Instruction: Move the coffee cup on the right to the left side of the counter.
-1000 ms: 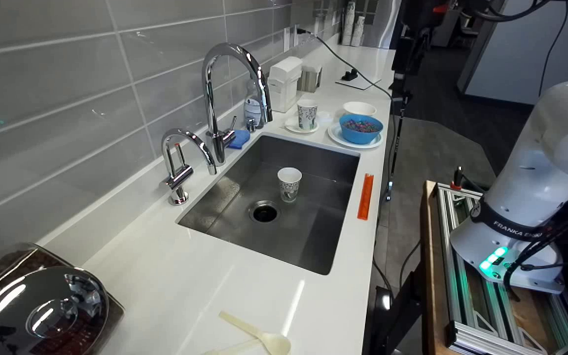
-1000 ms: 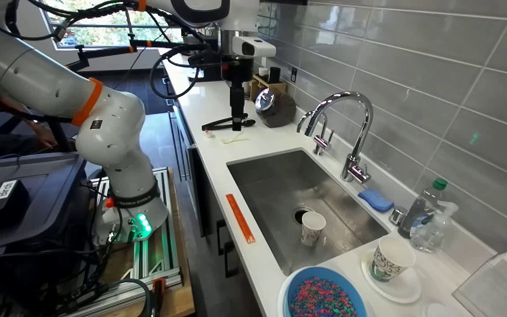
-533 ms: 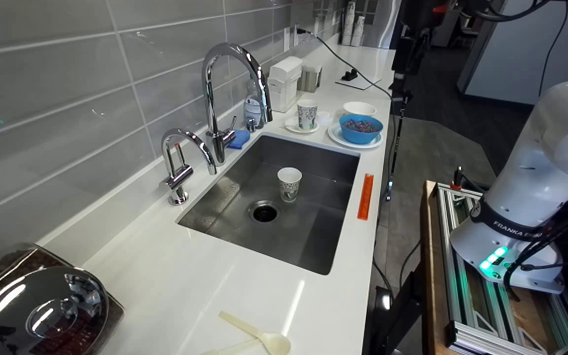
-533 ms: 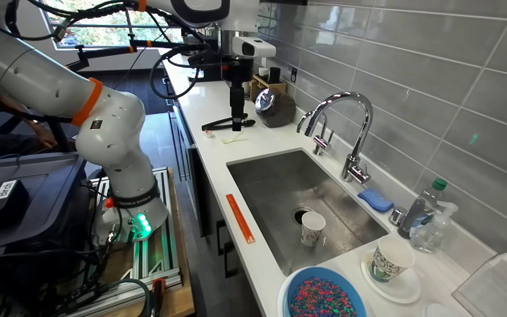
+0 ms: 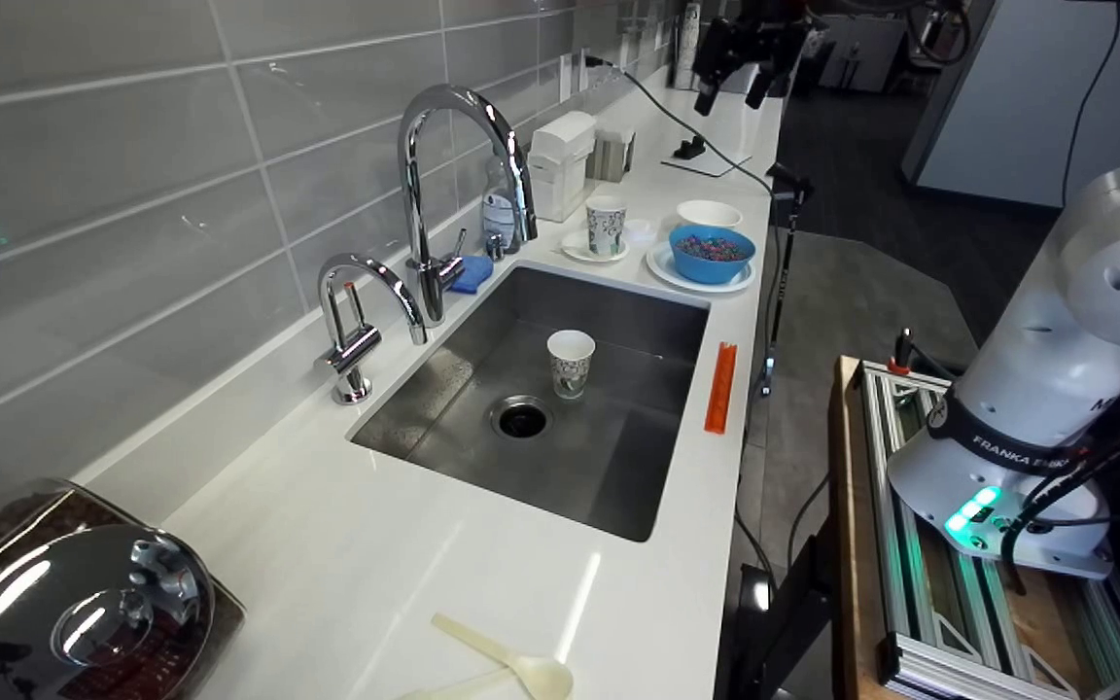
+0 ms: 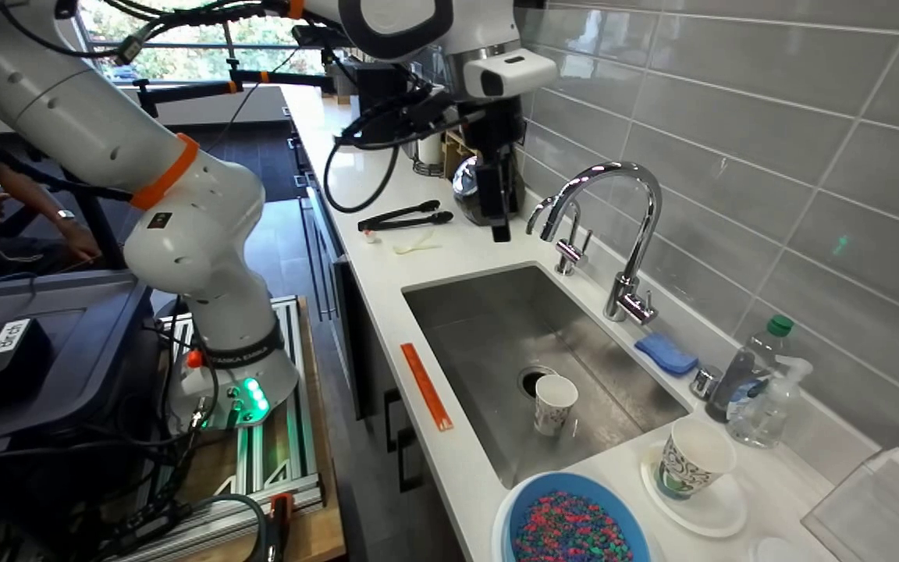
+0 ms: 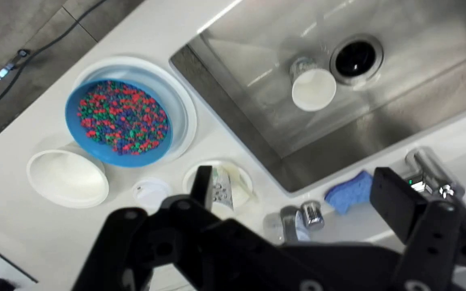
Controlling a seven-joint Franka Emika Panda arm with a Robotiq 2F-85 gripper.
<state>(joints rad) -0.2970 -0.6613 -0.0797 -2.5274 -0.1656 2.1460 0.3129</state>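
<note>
A white tapered paper cup with dark and teal print (image 5: 606, 226) stands upright on a small white plate beside the sink; it also shows in an exterior view (image 6: 691, 460) and, partly behind a finger, in the wrist view (image 7: 221, 188). A similar printed cup (image 6: 554, 404) stands in the steel sink near the drain, also in the wrist view (image 7: 313, 89). I cannot tell which is the task's cup. The counter (image 5: 356, 564) is glossy white. My gripper (image 7: 295, 182) is open and empty, high above the counter and apart from both cups; it shows in both exterior views (image 5: 730, 97) (image 6: 501, 226).
Chrome taps (image 6: 629, 234) rise at the wall side of the sink. A blue bowl of coloured beads (image 7: 119, 121), a white bowl (image 7: 67, 178), soap bottles (image 6: 754, 375) and a blue sponge (image 6: 666, 355) stand round it. A red strip (image 6: 426, 386) lies along the front edge.
My arm has moved toward the tiled wall and the taps, and the gripper has moved left and up at the top of an exterior view. The cups have not moved.
</note>
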